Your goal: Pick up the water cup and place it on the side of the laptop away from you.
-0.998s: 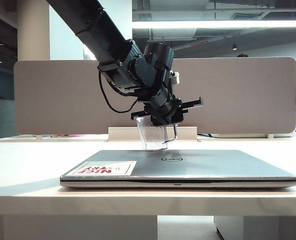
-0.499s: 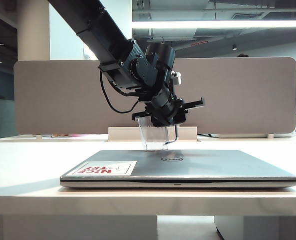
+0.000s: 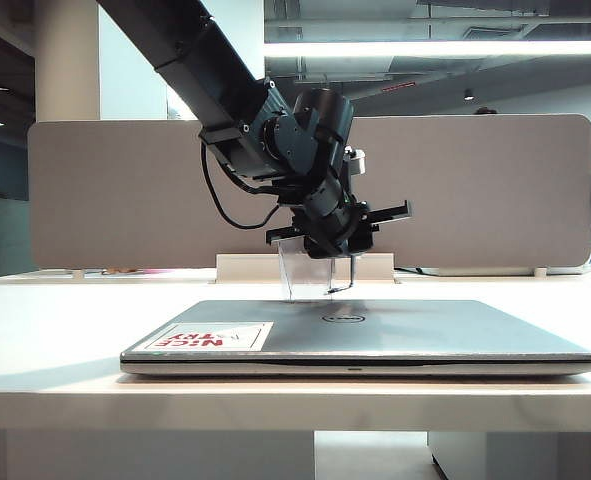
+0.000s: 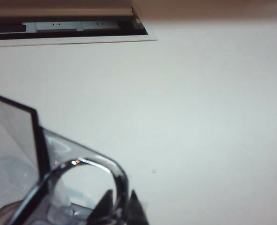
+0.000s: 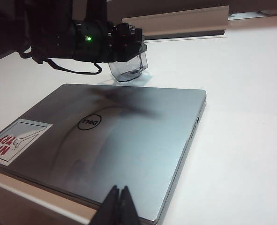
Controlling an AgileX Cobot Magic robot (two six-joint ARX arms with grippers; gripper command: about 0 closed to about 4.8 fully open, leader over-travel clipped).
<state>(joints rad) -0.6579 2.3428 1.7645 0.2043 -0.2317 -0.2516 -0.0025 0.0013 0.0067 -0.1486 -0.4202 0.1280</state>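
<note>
My left gripper [image 3: 327, 243] sits just slackened around the upright water cup [image 3: 305, 272], beyond the laptop [image 3: 375, 330] near the desk's far edge (right gripper [image 5: 120, 206] closed, idle, nearer me).

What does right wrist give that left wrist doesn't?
Right wrist only: the closed laptop with its logo and sticker, the left gripper over the cup, the cup's spot on the table just past the laptop's far edge, and the right gripper, shut, at the laptop's near edge.
Left wrist only: a close look at the cup rim and a fingertip beside it.
Both: the cup, the white table, the cable tray behind.
</note>
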